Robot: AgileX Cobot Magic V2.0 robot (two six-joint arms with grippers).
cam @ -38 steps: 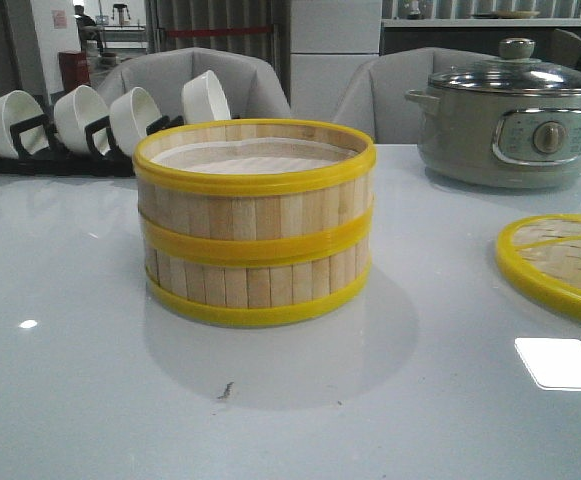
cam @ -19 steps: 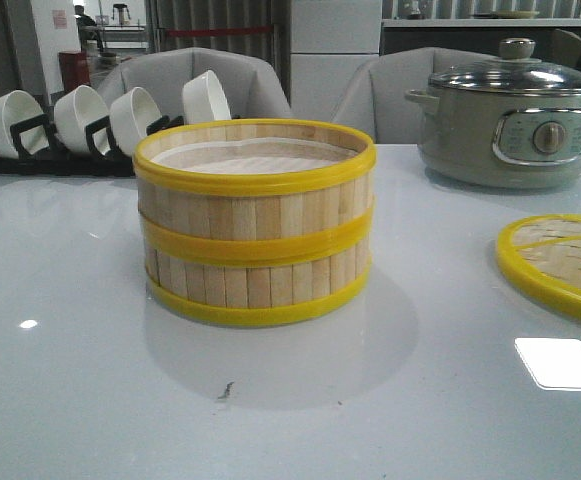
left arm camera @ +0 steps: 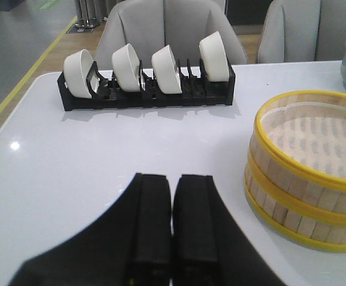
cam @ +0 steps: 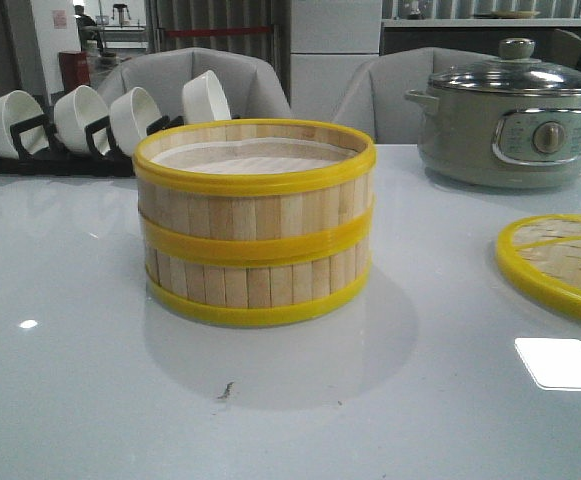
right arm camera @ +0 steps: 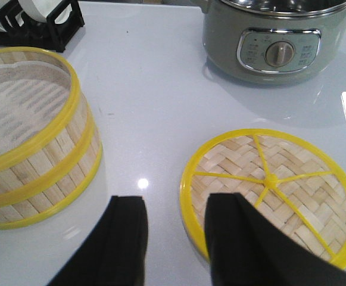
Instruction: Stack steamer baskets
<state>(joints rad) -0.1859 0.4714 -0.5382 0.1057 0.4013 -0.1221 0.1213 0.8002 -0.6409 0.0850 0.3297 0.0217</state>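
While two steamer baskets (cam: 255,222) sat stacked mid-table, the woven lid (right arm camera: 271,192) lay flat at the right. The right gripper (right arm camera: 175,238) hung open near it, the left gripper (left arm camera: 171,220) closed and empty. A shallow pinch on the thin rim might slip.

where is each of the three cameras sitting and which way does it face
Front view: low at the table edge, facing forward at the stacked steamer baskets, the grey electric pot behind on the right; no part of the robot shows.
Left wrist view: on the left arm, looking past the shut left gripper to the bowl rack.
Right wrist view: on the right arm, looking down past the open right gripper at the woven lid.
All three views share the baskets; the front and right wrist views also share the lid and pot.
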